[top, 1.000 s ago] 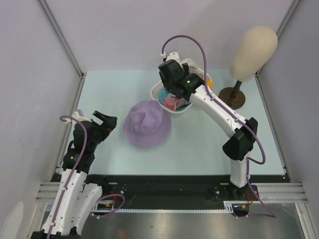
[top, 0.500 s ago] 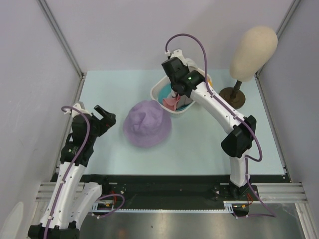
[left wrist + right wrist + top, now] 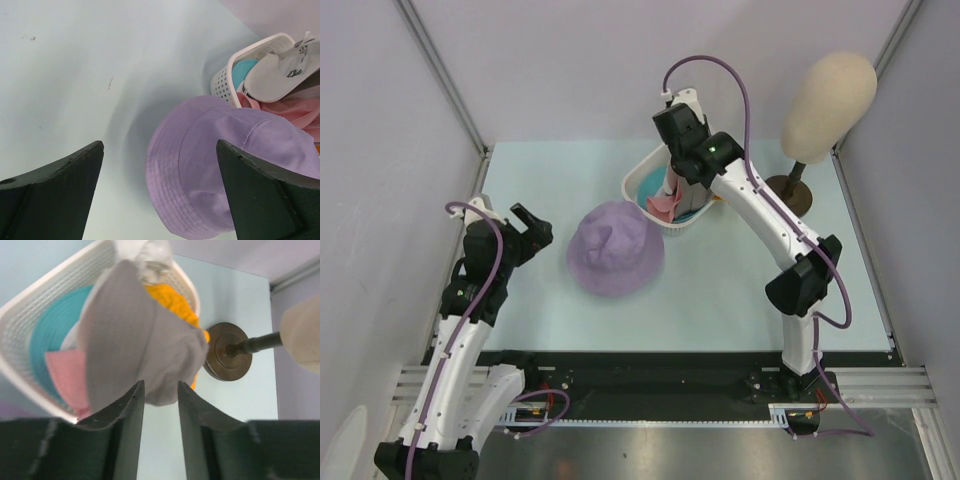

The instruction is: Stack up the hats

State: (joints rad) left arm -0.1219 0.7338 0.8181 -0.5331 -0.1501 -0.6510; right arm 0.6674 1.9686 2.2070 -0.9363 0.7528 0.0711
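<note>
**White cap lies in the basket, lavender hat lies alone**

The right gripper [image 3: 161, 390] is above the white basket [image 3: 50, 285]. Its two fingers stand close together and hold nothing. Inside the basket lie at least five hats. The teal hat [image 3: 52, 325] is on the left side, and the pink hat [image 3: 62, 372] is at the near-left corner, partly over the teal one. The orange hat [image 3: 172, 297] is on the right side, behind the grey hat.

The lavender hat [image 3: 616, 248] lies on the table [image 3: 720, 290], just in front and left of the basket, with the crown up. Its brim comes near the basket wall.

The left gripper [image 3: 532, 222] is further left of the basket, beyond the lavender hat. Its fingers are wide apart and hold nothing.

A beige mannequin head [image 3: 828, 105] stands right of the basket.
</note>
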